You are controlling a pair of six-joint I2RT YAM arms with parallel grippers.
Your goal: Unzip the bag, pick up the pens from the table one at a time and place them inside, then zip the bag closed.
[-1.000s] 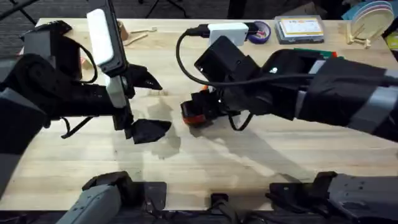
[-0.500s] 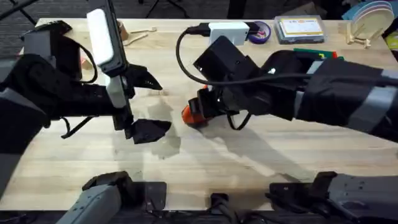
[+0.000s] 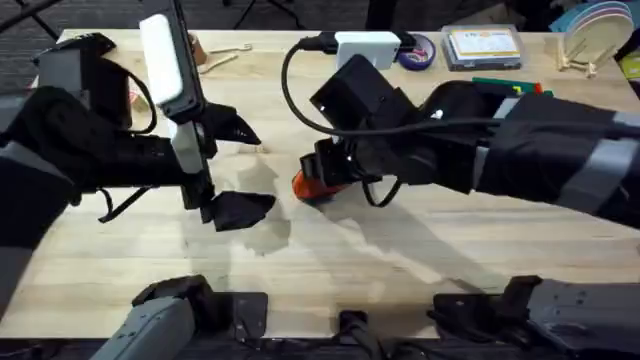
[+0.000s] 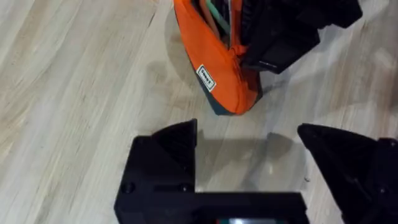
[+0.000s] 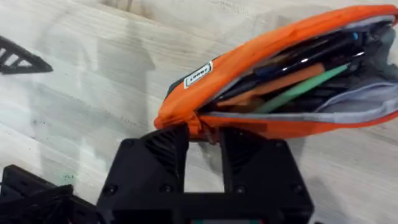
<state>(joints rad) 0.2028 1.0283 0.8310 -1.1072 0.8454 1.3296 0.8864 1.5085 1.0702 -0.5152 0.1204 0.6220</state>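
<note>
While our right claw (image 5: 204, 134) is closing on the open orange fabric pouch (image 5: 280, 74) at its zip end on the pale wood bench (image 3: 420, 260), our left claw (image 4: 249, 155) hangs nearby, spread wide and empty.

Both arms are matte black with grey segments near their bases. The left arm (image 3: 110, 160) carries a white, rounded bar. A black cable loops over the boxy wrist housing of the right arm (image 3: 480, 140). Each claw has angular black fingers (image 4: 163, 149), seemingly plastic.
</note>
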